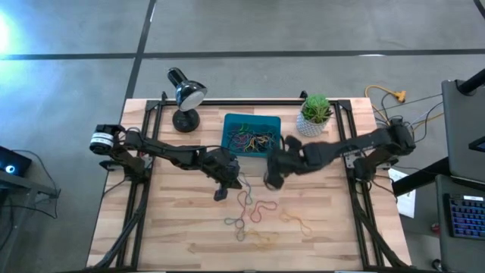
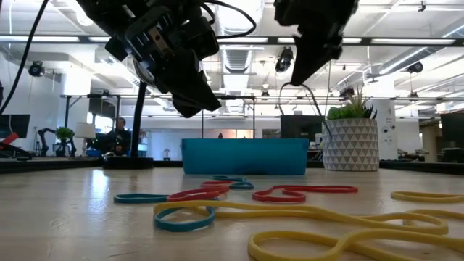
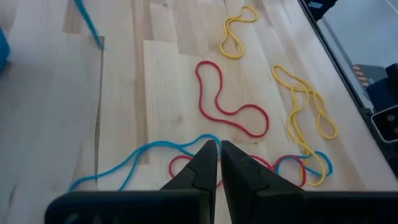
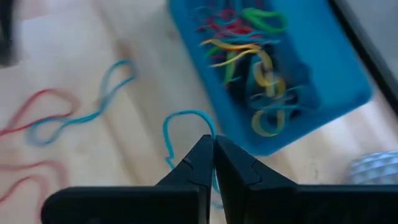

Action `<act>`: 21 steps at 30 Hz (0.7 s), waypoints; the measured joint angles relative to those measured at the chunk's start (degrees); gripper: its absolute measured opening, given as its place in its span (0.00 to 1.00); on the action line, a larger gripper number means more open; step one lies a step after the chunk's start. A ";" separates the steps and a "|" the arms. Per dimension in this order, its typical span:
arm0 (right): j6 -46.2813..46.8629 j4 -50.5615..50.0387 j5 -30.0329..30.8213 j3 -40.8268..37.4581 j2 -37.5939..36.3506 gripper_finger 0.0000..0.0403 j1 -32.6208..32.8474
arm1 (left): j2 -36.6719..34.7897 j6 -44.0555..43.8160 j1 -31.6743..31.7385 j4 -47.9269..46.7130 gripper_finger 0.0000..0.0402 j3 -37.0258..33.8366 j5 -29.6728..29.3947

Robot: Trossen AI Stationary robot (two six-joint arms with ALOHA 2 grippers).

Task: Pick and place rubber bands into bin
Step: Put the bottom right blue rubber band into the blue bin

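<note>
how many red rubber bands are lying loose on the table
2: one long red band snaking over open wood, and a shorter red band partly hidden by the left tool. More could be hidden under the arms.

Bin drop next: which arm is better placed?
Right. The right gripper is shut, apparently on a blue rubber band, beside the bin. The left gripper is shut over loose bands farther from it.
</note>
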 joint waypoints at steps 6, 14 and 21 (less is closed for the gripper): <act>-7.31 0.83 -0.16 0.17 -1.48 0.02 -8.30 | -0.02 -2.54 -0.02 -0.09 0.01 0.02 0.02; -17.83 5.87 -4.01 -0.35 -1.90 0.02 -19.02 | -0.02 -5.38 -0.11 -1.81 0.01 0.02 0.07; -21.27 16.06 -13.30 -3.54 -1.88 0.02 -27.64 | -0.02 -7.48 -0.39 -5.71 0.01 0.00 0.07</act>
